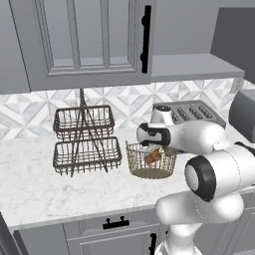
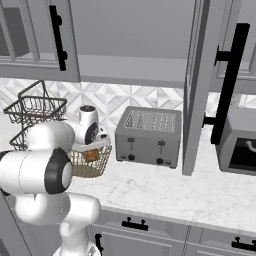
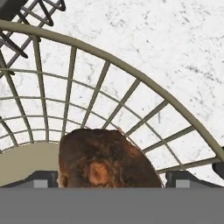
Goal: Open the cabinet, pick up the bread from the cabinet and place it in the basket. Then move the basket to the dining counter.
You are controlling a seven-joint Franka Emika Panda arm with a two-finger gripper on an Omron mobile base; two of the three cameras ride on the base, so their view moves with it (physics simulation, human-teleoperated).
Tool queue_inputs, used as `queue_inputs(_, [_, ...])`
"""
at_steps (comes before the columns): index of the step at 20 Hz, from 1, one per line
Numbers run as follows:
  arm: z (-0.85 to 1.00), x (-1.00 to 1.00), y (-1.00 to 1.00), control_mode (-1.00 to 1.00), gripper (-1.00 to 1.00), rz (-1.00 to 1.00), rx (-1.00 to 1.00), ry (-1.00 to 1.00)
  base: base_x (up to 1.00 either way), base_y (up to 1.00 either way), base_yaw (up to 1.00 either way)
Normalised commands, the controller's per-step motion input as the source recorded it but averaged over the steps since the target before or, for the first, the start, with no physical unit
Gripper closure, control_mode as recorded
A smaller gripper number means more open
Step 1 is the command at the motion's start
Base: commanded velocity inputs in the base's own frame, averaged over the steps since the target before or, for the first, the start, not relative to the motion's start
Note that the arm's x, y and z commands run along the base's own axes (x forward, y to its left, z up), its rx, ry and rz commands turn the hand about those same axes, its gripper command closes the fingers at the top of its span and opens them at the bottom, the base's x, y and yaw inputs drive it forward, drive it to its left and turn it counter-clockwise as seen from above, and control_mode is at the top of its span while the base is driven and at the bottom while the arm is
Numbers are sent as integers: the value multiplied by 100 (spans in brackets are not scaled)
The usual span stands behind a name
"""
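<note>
One loaf of bread (image 3: pixel 105 159) is held between the jaws, which are closed on its two sides, inside the wire basket (image 3: pixel 144 89). Beyond the jaws, the basket's rim is seen curving over the marble table (image 3: pixel 175 39).

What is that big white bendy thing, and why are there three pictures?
It is a robot arm in a pretend kitchen. Two pictures come from cameras behind it, one on each side. The third comes from a camera on its hand. Its claw is reaching down into a gold wire basket, with a small brown bread between its two fingers. Whether it is squeezing the bread, I cannot tell. On the marble worktop also stand a dark two-tier wire rack and a grey toaster. Above, a cabinet door hangs open.
</note>
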Motion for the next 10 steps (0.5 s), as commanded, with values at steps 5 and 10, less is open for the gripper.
queue_inputs(5, [30,-17,0,-100,-100,0,0,-4,0,0,0])
queue_inputs(10, [24,-13,0,-100,-100,-4,0,0,0,0,0])
